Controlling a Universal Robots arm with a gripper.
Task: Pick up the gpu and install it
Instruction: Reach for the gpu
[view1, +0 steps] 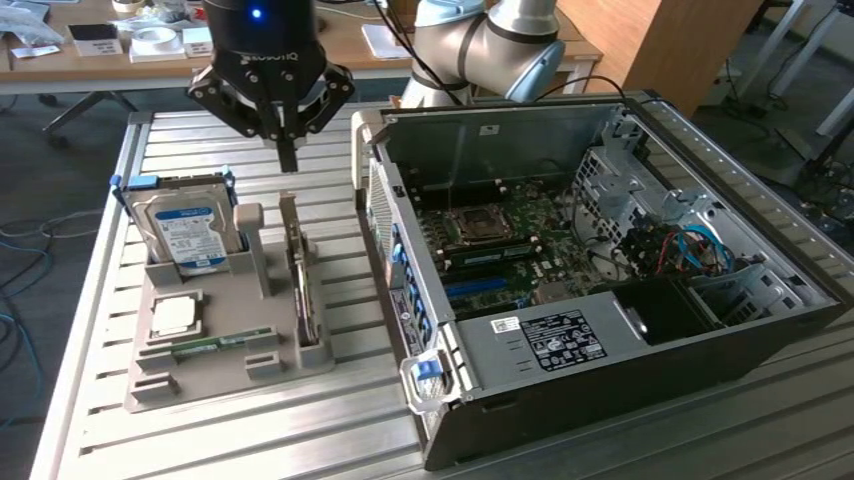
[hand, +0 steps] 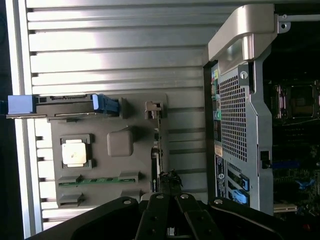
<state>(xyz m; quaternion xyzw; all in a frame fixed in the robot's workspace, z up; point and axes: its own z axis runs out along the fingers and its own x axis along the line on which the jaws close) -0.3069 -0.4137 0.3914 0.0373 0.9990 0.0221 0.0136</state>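
Hand pointing straight down, closed tight, seemingly hovering above gpu

Open room is seen above the card, which is shut in between the hard drive and the computer case.

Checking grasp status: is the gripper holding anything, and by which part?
Nothing. The gripper is shut, empty, in the air above the tray; the gpu stands in its slot.
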